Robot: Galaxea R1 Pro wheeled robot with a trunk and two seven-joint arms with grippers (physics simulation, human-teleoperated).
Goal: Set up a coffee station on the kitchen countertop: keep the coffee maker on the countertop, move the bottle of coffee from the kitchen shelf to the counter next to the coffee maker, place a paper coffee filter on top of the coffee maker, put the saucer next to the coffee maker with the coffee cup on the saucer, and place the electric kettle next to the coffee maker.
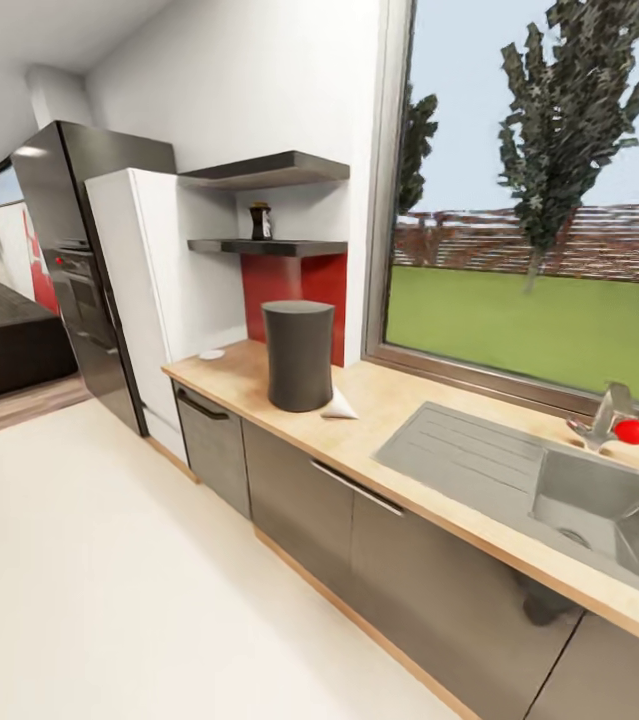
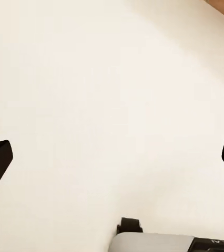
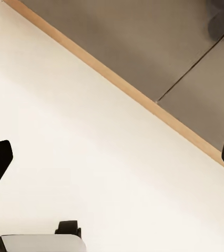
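The tall dark grey coffee maker [image 1: 299, 355] stands on the tan countertop [image 1: 399, 400]. Against its base, on the sink side, lies a white paper coffee filter [image 1: 340, 405]. A small white saucer [image 1: 212, 354] lies near the counter's left end. The dark bottle of coffee [image 1: 260, 221] stands on the thin dark kitchen shelf [image 1: 289, 246] above. The coffee cup and the electric kettle are out of view. My left gripper [image 2: 112, 160] hangs open over pale floor. My right gripper [image 3: 112, 160] is open too, above the floor near the cabinet fronts [image 3: 159, 47].
A thicker dark board [image 1: 269, 168] hangs above the shelf. A steel sink [image 1: 599, 500] with a tap [image 1: 604, 415] and a red object [image 1: 632, 431] takes up the counter's right part. A white fridge [image 1: 149, 290] and a black oven tower [image 1: 79, 260] stand at the left.
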